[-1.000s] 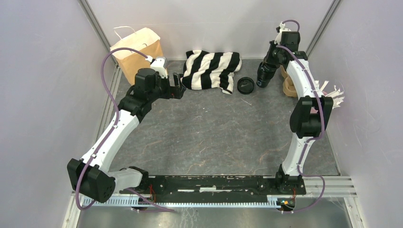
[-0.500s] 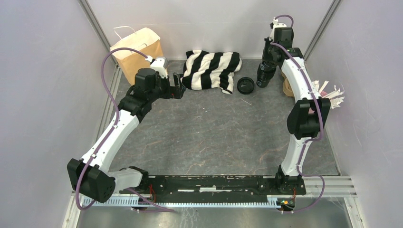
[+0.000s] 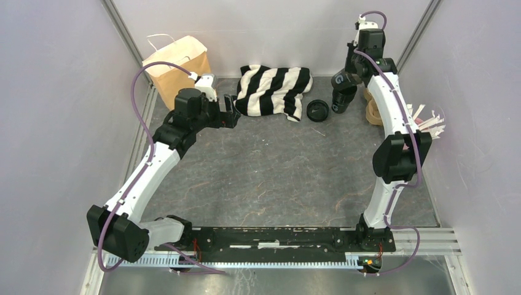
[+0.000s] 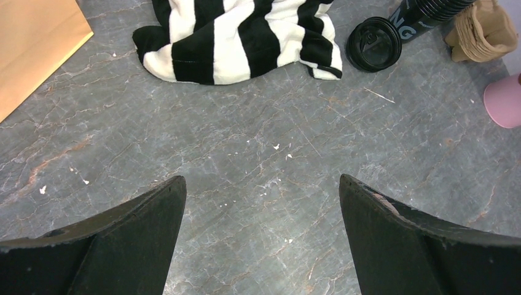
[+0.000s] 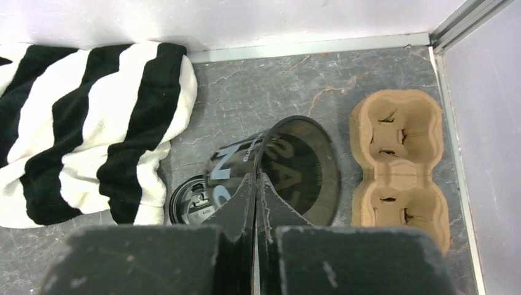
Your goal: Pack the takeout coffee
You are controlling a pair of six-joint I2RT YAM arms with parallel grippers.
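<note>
The takeout coffee is in view. My right gripper (image 3: 345, 82) (image 5: 256, 176) is at the back right, shut on the rim of a lidless black cup (image 3: 339, 92) (image 5: 298, 166) with pale letters. That cup hangs tilted and is out of the left wrist view (image 4: 408, 21). A loose flat black lid (image 3: 317, 110) (image 4: 373, 44) (image 5: 189, 206) lies on the table just left of it. The brown paper bag (image 3: 178, 64) (image 4: 31, 49) stands at the back left. My left gripper (image 3: 233, 114) (image 4: 259, 179) hangs open and empty over bare table beside the bag.
A black-and-white striped towel (image 3: 273, 89) (image 4: 233, 37) (image 5: 86, 135) lies crumpled at the back centre. A cardboard cup carrier (image 3: 373, 109) (image 5: 398, 166) (image 4: 485, 31) sits by the right wall. White paper strips (image 3: 430, 123) and a pink object (image 4: 505, 101) lie further along that wall.
My right gripper has shifted back and up with the cup's rim in it. The cup now tilts so that its lettered side faces the camera. The left arm has not moved.
</note>
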